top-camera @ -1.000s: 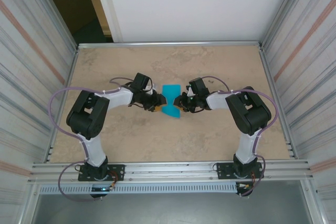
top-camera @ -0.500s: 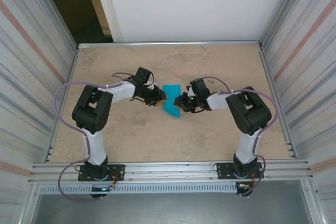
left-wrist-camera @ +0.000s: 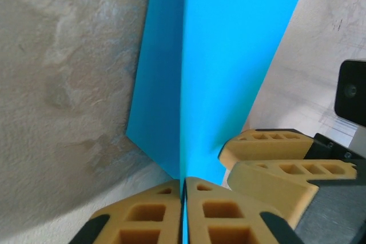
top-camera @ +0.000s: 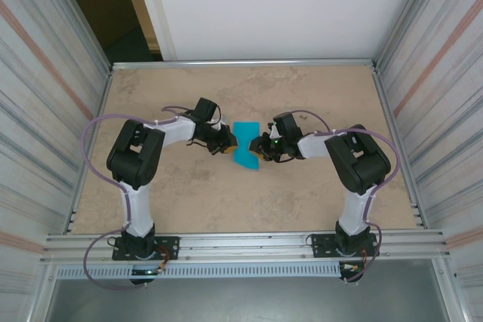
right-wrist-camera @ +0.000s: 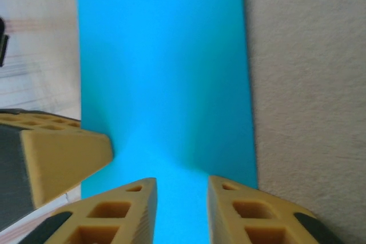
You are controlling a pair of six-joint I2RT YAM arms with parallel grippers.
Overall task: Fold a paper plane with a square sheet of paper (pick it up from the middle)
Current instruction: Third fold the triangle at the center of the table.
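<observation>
Roughly at the centre of the counter (top-camera: 317, 201), the creased paper (top-camera: 244, 148) lies between the two grippers. The left gripper (left-wrist-camera: 183, 186) is pressed together, pinching the paper's raised centre fold at the edge on its side. The right gripper (right-wrist-camera: 180, 198) is spread, its fingers over the opposite edge with blue showing in the gap; whether they touch the paper I cannot tell.
</observation>
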